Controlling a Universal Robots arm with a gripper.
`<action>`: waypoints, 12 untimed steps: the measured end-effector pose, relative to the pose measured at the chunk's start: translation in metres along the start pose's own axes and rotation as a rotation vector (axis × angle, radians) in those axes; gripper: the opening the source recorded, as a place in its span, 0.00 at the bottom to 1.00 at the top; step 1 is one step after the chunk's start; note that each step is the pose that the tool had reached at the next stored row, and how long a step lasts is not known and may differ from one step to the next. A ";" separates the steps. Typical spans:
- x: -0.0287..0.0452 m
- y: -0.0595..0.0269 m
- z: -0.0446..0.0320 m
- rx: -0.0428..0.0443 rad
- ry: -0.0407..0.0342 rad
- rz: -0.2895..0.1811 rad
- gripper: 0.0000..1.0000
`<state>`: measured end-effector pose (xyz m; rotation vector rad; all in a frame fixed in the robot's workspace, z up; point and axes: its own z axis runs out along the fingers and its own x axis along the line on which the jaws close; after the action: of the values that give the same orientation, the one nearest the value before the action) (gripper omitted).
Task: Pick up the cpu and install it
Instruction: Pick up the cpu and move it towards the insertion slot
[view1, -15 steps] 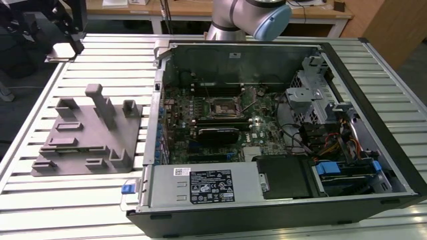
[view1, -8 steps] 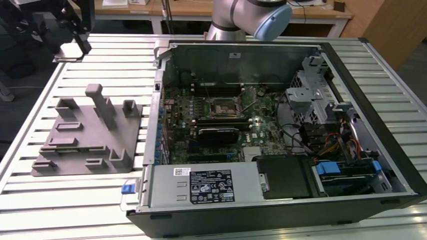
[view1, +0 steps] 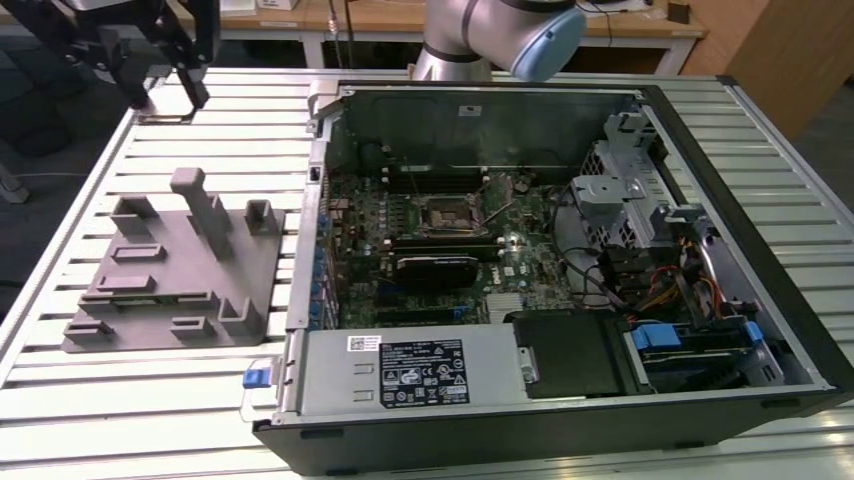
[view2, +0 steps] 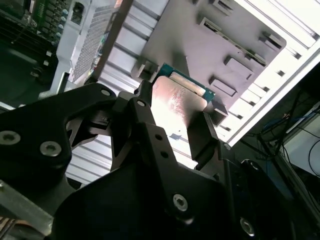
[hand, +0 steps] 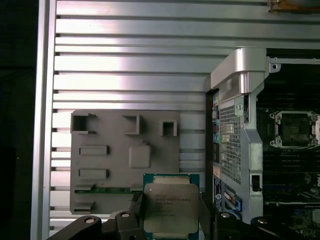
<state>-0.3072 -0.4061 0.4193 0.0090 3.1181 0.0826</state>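
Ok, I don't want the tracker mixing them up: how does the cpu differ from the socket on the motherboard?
Colour: the cpu has a pale silver top with green edging; the socket is a dark square in a metal frame. Place: the cpu is held by the gripper, jaws on two opposite sides, outside the computer case; the socket sits on the motherboard inside it. Both are square.

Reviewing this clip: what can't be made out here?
cpu: underside faces away in both wrist views; its sides sit behind the fingers of the gripper.
socket: contacts too small in the exterior view.
Upper body of the gripper: cut off by the exterior view's top edge.
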 end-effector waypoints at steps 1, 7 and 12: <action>-0.0046 0.0000 0.0002 -0.0001 0.0000 0.000 0.53; -0.0298 0.0002 0.0013 -0.0001 0.0000 0.000 0.53; -0.0499 0.0003 0.0023 -0.0001 -0.0001 0.000 0.53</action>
<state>-0.2572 -0.4060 0.4181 0.0089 3.1180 0.0827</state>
